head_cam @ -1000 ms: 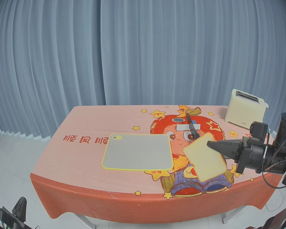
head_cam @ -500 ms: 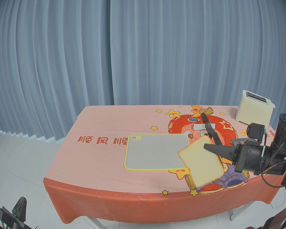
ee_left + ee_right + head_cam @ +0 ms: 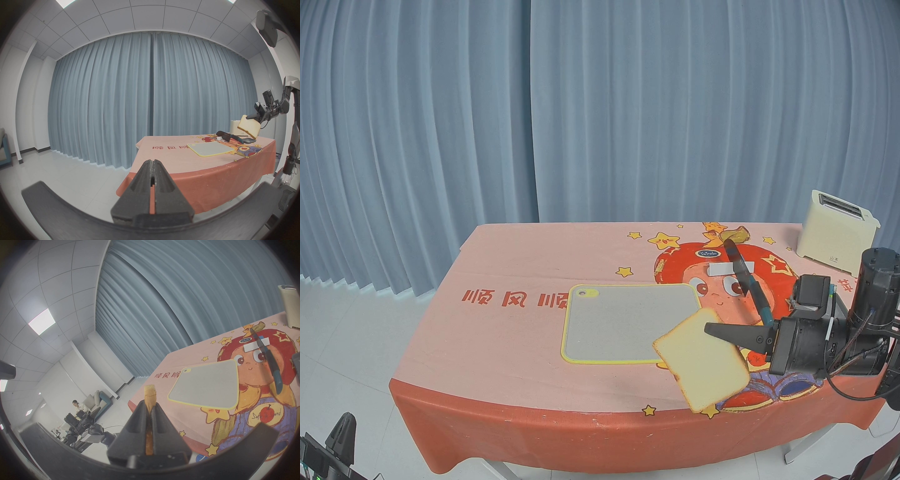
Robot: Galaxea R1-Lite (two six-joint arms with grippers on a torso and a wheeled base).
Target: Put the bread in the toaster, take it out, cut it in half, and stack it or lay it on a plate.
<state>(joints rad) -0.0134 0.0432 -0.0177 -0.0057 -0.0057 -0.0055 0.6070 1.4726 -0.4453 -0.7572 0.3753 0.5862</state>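
A pale slice of bread (image 3: 702,361) hangs tilted over the table's near edge, its corner overlapping the near right corner of the grey, yellow-rimmed cutting board (image 3: 625,322). My right gripper (image 3: 714,329) is shut on the slice's right edge; the right wrist view shows the bread (image 3: 150,393) edge-on between the closed fingers of that gripper (image 3: 150,415). A dark knife (image 3: 747,279) with a teal handle lies on the cloth behind the gripper. The cream toaster (image 3: 837,231) stands at the far right corner. My left gripper (image 3: 152,184) is shut on nothing, low and well left of the table.
The table (image 3: 519,350) wears an orange cartoon cloth and stands before blue curtains. The cutting board (image 3: 206,385) has nothing on it. Bare cloth lies left of the board. The knife (image 3: 269,362) lies close beside the right arm.
The head camera swung, shifting the whole picture. Relative to the board, my right gripper carried the bread left and lower, from beside the board to over its near right corner.
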